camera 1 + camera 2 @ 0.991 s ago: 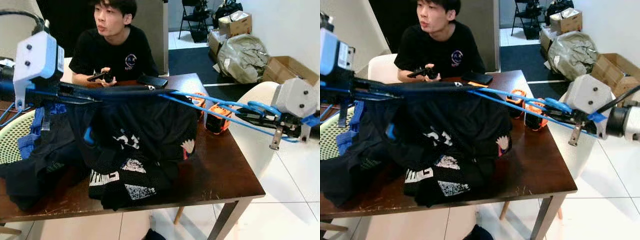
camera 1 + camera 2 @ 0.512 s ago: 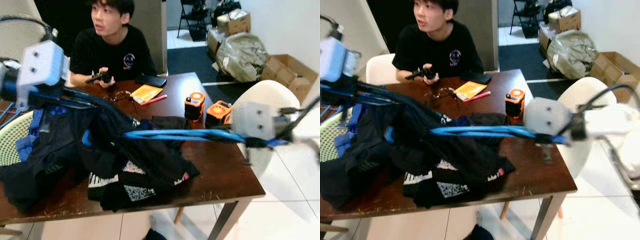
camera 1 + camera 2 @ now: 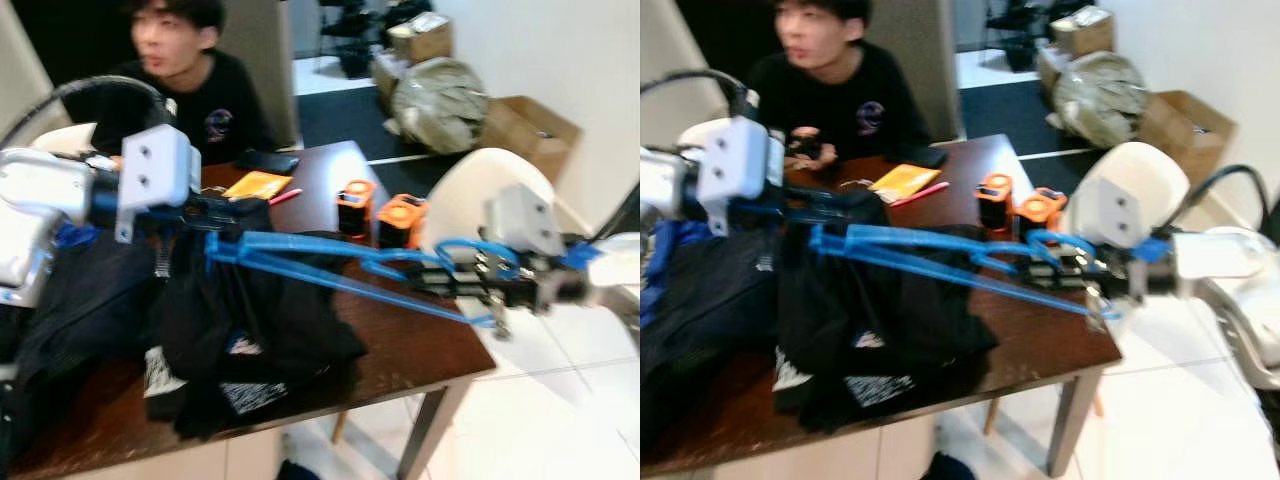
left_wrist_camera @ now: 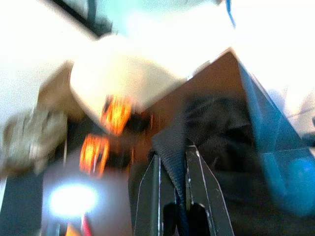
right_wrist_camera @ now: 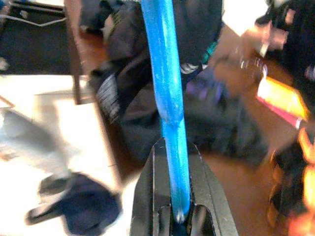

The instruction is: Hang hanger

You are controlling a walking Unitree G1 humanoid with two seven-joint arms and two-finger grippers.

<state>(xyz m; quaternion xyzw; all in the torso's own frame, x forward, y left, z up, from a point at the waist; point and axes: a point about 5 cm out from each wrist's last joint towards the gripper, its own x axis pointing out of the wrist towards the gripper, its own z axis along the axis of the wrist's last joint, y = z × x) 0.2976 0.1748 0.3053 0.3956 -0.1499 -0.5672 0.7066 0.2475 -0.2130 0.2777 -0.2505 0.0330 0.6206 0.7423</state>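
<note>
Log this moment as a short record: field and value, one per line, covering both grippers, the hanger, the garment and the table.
left gripper: shut on a fold of the black garment
right gripper: shut on the blue hanger
hanger: held above the table, running from the right gripper to the garment
garment: partly lifted, the rest heaped on the table
table: brown wood, with two orange devices and a yellow booklet
person: seated at the far side

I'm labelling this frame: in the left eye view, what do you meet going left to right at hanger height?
Left gripper pinching the black garment → blue hanger → two orange devices → right gripper → white chair.
</note>
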